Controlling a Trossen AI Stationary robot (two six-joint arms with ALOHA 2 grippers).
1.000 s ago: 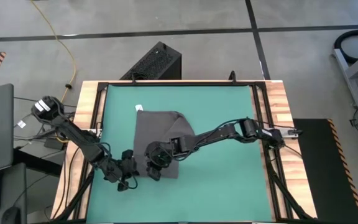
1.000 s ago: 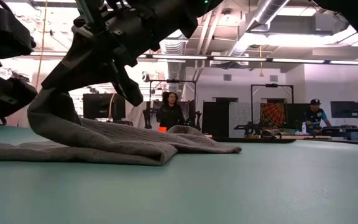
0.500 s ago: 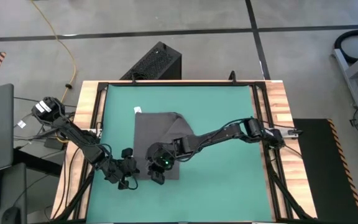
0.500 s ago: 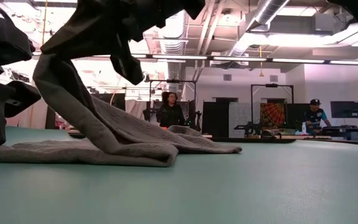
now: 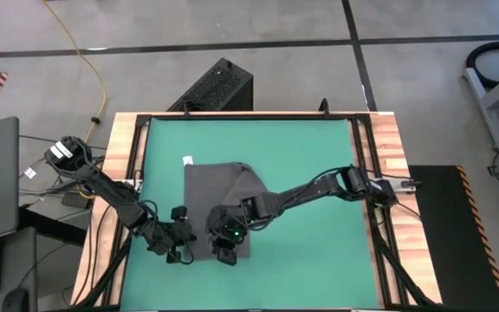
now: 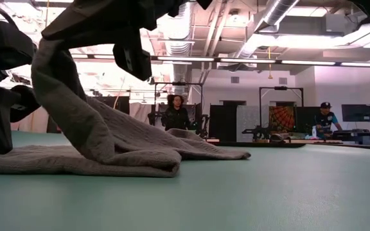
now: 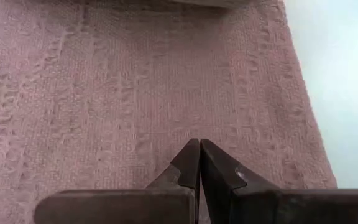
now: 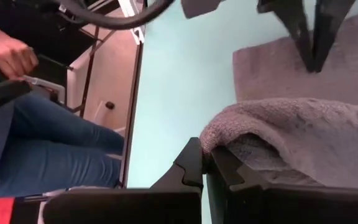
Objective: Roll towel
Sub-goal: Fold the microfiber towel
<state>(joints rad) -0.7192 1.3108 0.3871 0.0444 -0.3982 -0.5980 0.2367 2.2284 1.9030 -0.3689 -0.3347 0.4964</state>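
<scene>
Pinning comes first, at about seven o'clock on the desk: the left hand [image 5: 177, 245] rests with its two dark fingers pressed together, tips down on the near-left corner of the dark charcoal-grey rectangular soft cloth towel [image 5: 217, 186], holding nothing between them as far as the left wrist view shows. That towel lies on the flat green mat [image 5: 310, 156] a little left of centre, its small white tag [image 5: 187, 160] at the eleven o'clock corner.

Just to the right, near six o'clock, the right hand [image 5: 225, 245] has its fingers clamped tight on the towel's near edge and holds that edge raised; the low view shows the cloth [image 6: 101, 138] rising steeply from the mat into the grip, while the rest lies flat.

Judging from this, the fold is only started. Only a thin lip of cloth sits in the right hand's grip, so it could slip free when carried over. The left fingertips merely press, so a pull may drag the whole towel instead of rolling it. Both hands are close and could collide.
</scene>
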